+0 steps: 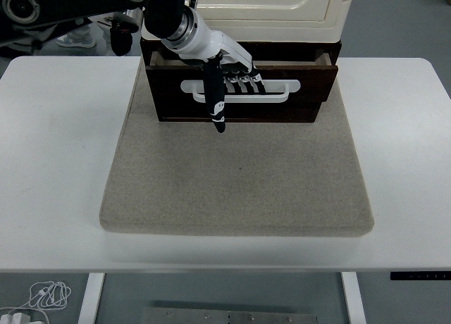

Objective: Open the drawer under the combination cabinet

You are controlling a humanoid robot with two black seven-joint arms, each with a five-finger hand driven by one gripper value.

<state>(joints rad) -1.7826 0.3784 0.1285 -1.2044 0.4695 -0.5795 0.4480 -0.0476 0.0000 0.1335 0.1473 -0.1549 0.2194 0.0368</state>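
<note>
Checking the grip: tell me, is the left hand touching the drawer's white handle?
Touching. The head view shows the left hand with fingers hooked through the white handle.

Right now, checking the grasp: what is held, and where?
The left hand holds the drawer by its white handle, fingers hooked through.
</note>
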